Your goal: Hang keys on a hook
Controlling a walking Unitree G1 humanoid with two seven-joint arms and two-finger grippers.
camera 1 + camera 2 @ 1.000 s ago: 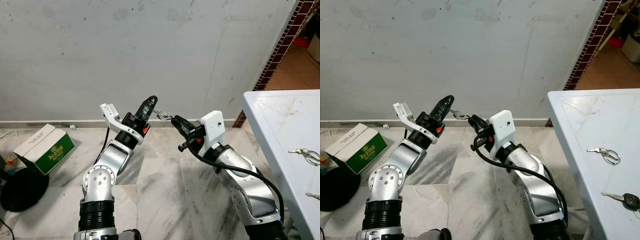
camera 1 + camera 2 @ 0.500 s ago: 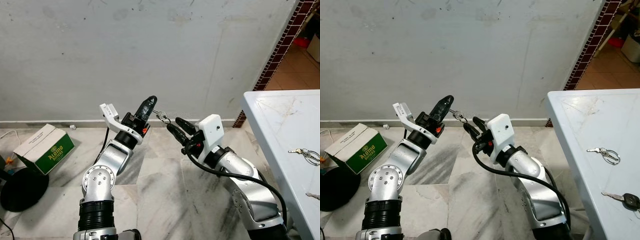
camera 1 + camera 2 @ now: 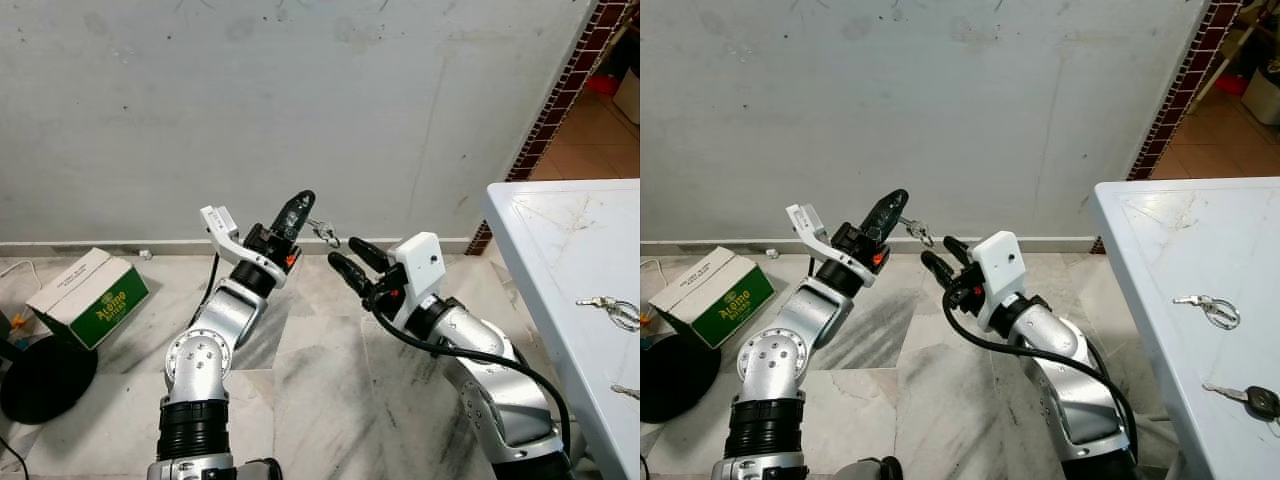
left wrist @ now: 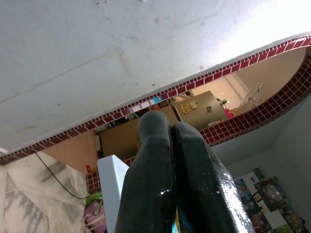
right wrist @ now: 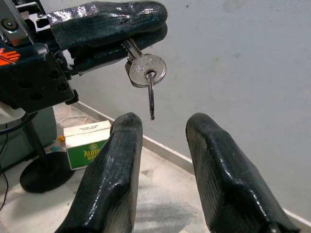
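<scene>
Left claw (image 3: 297,210) clenched on the key (image 5: 145,68), ring (image 5: 151,99) dangling free in mid-air before the wall (image 3: 300,100). Right claw (image 3: 352,259) spread wide just beside and below, apart from the ring. Likely risk: key slipping from that thin pinch, or the ring swinging clear during a handover. No hook visible. Farther right, white plastic table top with more keys (image 3: 610,310) near its right edge; grey veined floor (image 3: 310,380) below.

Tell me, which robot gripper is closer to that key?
Left. The left gripper pinches the key; the right gripper is open just short of its dangling ring.
</scene>
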